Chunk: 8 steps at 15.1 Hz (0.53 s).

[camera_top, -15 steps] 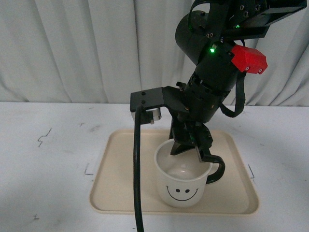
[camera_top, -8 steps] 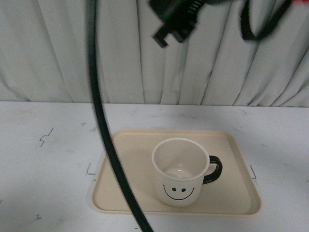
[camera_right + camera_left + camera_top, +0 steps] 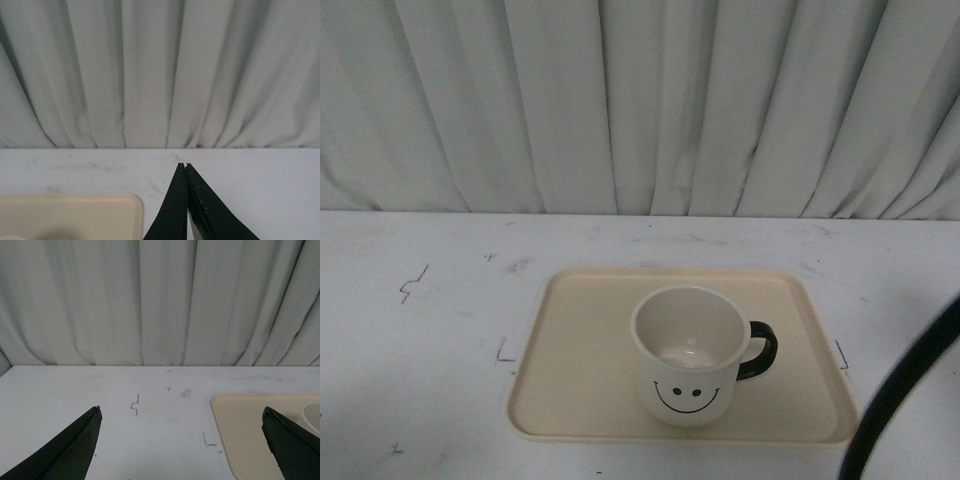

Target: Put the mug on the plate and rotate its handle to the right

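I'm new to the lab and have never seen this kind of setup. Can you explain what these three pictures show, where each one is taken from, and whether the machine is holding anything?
This is a robot with two arms, each ending in a pincer, and three cameras.

The front view looks out from the robot's body over a white table with a curtain behind. On it lies a beige plate, really a flat tray, and on that stands a white mug, upright, smiley face towards the camera, its black handle pointing to the robot's right. The dark curve at the corner is a cable.

The other two views come from cameras on the wrists. The left pincer is spread wide open over bare table, the tray's corner beside it. The right pincer is closed, its two tips together, with nothing between them.

Neither arm holds anything.
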Available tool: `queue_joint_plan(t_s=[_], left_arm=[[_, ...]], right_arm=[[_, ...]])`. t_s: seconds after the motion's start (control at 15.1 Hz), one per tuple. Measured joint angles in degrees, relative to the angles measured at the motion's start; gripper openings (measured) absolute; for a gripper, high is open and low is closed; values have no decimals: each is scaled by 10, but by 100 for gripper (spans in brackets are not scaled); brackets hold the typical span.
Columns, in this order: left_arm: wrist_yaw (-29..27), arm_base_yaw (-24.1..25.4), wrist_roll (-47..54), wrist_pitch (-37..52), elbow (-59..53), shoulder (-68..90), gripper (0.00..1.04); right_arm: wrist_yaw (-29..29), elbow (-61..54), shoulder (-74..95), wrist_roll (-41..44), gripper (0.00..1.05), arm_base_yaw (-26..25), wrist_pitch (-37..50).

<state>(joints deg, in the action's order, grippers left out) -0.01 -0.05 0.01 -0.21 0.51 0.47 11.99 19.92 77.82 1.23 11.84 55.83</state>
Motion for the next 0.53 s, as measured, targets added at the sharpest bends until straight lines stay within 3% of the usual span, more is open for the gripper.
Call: queue_joint_plan(t_s=[0.53], left_arm=[[0,0,0,0,0,0,98]], right_arm=[[-68,-140,-205,-4,2,-67,-36]])
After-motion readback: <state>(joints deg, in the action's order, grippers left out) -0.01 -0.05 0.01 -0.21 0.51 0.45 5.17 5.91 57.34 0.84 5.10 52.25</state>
